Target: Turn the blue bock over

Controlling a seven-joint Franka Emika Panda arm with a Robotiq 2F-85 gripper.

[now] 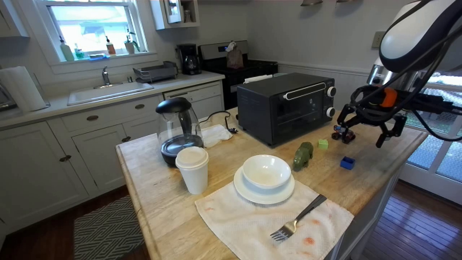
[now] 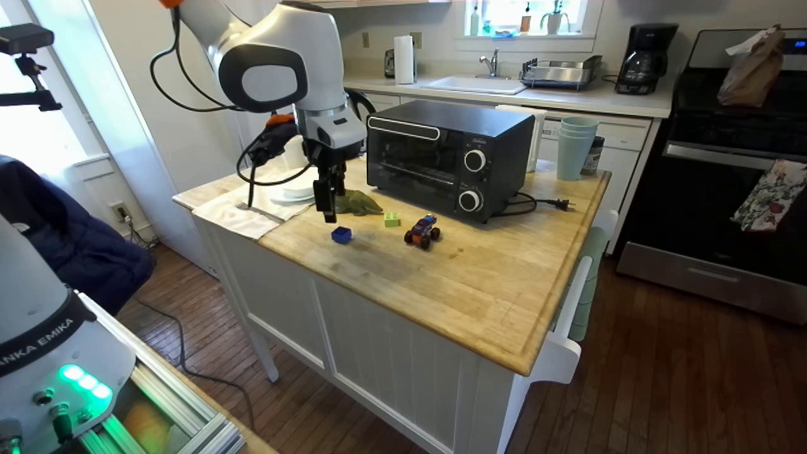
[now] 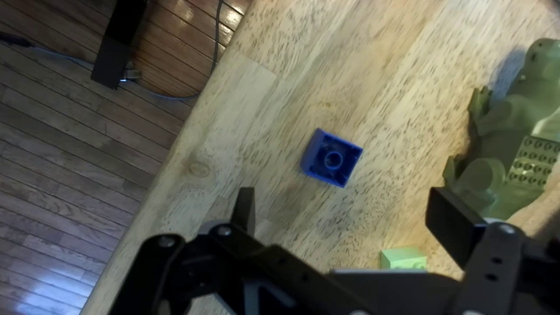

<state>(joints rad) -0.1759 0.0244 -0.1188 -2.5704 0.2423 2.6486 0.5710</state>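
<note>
In an exterior view, the gripper [image 1: 362, 136] hangs over the tabletop [image 1: 173, 216], its jaws spread wide. The blue block [image 1: 347, 163] lies on the wood below and apart from it, near the green block [image 1: 323, 144] and the truck [image 1: 348, 137]; depth is hard to judge here, so I cannot say how high the gripper stands. The animal [image 1: 303, 156] is near the green block. A bowl [image 1: 267, 171] sits on a plate [image 1: 267, 200], a fork [image 1: 298, 218] lies on a cloth [image 1: 245, 231], and a lidded cup [image 1: 194, 175] stands just beside the kettle [image 1: 180, 144]. In an exterior view, tumblers [image 2: 575, 148] stand stacked past the oven [image 2: 444, 154], and the gripper points down near the blue block, one jaw largely hiding the other. The blue block lies near the tabletop's edge, with the green block and the truck to its right as seen here. In the wrist view, the blue block rests hollow side up, a round tube in its middle. It shows between the jaws, just past their tips and touching neither. The gripper partly covers the green block, the animal lies off to the right, and the floor [image 3: 65, 175] shows at left.
</note>
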